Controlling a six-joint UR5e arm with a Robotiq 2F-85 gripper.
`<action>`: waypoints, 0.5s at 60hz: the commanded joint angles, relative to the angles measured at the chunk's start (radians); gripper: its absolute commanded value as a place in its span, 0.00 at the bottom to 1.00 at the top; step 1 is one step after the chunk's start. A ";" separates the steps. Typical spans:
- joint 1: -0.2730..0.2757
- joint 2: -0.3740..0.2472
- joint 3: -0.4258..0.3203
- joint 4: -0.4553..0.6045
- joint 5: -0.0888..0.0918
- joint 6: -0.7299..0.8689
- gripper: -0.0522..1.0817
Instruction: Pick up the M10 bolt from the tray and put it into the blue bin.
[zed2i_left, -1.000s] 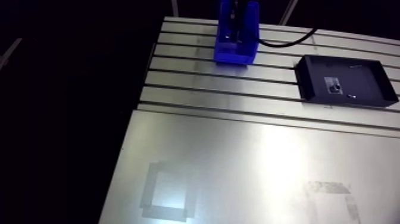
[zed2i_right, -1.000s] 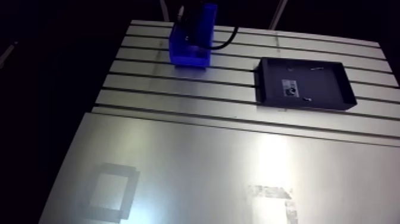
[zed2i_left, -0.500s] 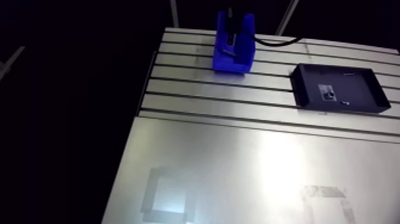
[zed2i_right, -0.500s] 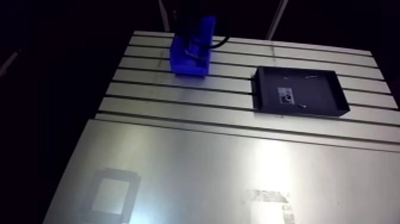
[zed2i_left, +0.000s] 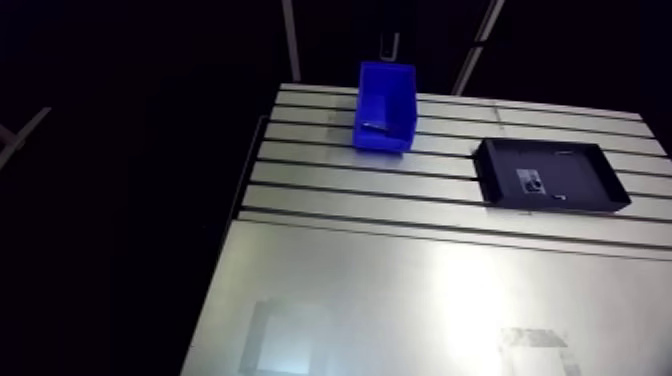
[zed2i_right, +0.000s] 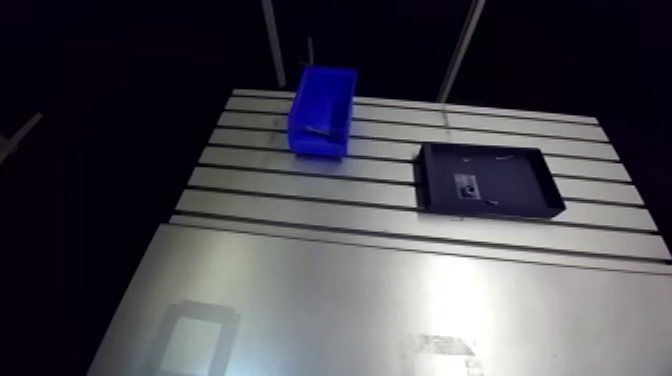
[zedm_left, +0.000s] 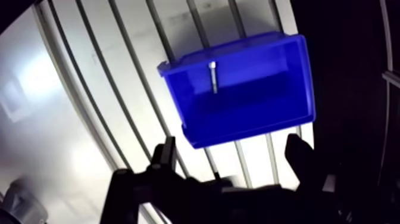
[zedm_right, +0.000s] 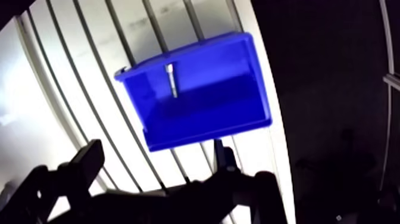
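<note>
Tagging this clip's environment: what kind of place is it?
Likely a robotics lab workcell: a slotted aluminium table as the work surface, a blue bin holding a bolt, and a black tray with small hardware.

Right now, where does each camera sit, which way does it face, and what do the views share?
Arm view: on the arm's upper link, looking down across the table at the blue bin and black tray on its far slotted part; little of the robot itself shows.
Wrist view: on the wrist, looking down past the end effector, whose open fingers rise before the blue bin, with the M10 bolt inside.
Shared: both show the blue bin on the slotted table; only the arm view shows the tray.
</note>
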 joint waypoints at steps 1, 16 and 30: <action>-0.021 -0.085 -0.103 0.142 0.000 0.251 0.05; -0.096 -0.159 -0.122 0.173 -0.007 0.651 0.05; -0.151 -0.201 -0.098 0.212 -0.011 0.885 0.05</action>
